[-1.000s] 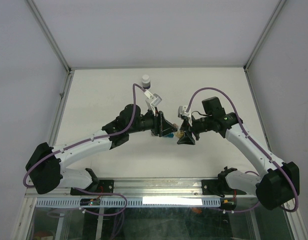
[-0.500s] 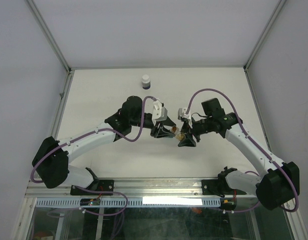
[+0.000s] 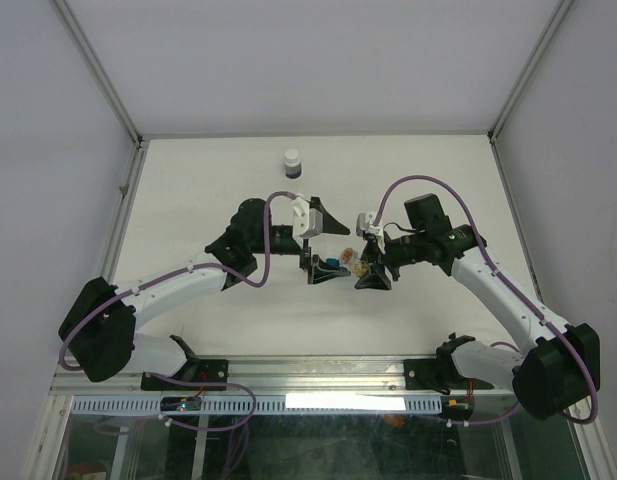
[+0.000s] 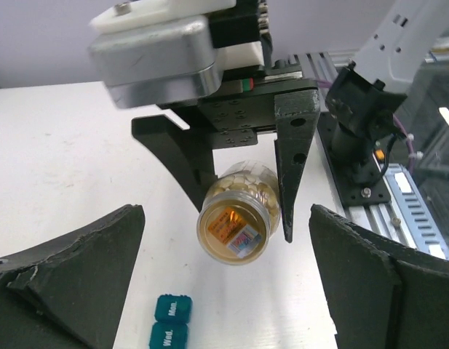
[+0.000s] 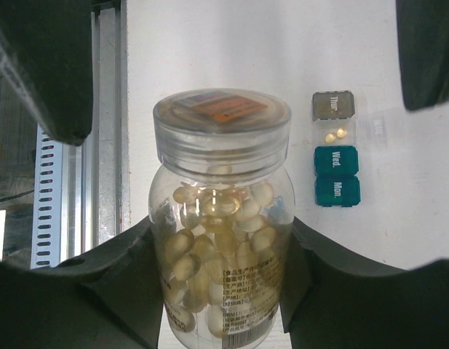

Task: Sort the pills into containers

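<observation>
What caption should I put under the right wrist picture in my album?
The right gripper holds a clear pill bottle near a pill box with two pills inside.

The bottle (image 5: 221,218) runs off the bottom edge, flanks hidden behind the fingers (image 5: 86,298).

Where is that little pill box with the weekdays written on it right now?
The pill box lies flat on the white table, just to the right of the pill bottle in the right wrist view, and near the table's middle seen from above.
</observation>
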{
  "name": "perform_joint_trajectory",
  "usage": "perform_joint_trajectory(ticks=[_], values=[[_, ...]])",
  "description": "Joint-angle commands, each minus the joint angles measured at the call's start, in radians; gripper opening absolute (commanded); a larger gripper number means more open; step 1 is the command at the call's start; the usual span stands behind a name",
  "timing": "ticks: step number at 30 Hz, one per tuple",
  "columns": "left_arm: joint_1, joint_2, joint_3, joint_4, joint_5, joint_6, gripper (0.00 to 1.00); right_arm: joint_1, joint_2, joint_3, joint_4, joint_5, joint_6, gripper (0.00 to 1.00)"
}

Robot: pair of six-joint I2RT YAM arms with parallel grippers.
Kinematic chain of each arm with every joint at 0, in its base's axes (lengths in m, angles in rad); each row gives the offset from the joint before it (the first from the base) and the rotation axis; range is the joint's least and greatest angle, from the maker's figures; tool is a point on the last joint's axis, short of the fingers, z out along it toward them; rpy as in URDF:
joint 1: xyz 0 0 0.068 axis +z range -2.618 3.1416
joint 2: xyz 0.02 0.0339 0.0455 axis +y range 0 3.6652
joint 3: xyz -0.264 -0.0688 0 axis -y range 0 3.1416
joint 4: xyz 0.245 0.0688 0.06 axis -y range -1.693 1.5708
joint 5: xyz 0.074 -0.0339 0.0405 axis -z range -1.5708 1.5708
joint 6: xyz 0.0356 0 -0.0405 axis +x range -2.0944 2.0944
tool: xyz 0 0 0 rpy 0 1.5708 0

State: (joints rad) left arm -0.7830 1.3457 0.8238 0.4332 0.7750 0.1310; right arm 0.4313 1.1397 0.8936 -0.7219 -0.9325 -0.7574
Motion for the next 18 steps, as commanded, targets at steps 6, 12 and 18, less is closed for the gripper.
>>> perform_joint_trajectory(ticks=[6,12,18], values=[[0.015,-0.156,-0.188,0.297,-0.190,-0.417,0.99,-0.003,-0.015,0.044,0.043,-0.026,0.007,0.00],[0.015,-0.160,-0.247,0.365,-0.243,-0.696,0.91,-0.004,-0.014,0.044,0.043,-0.026,0.006,0.00],[-0.051,-0.199,-0.184,0.070,-0.474,-0.678,0.82,-0.005,-0.015,0.044,0.044,-0.026,0.006,0.00]])
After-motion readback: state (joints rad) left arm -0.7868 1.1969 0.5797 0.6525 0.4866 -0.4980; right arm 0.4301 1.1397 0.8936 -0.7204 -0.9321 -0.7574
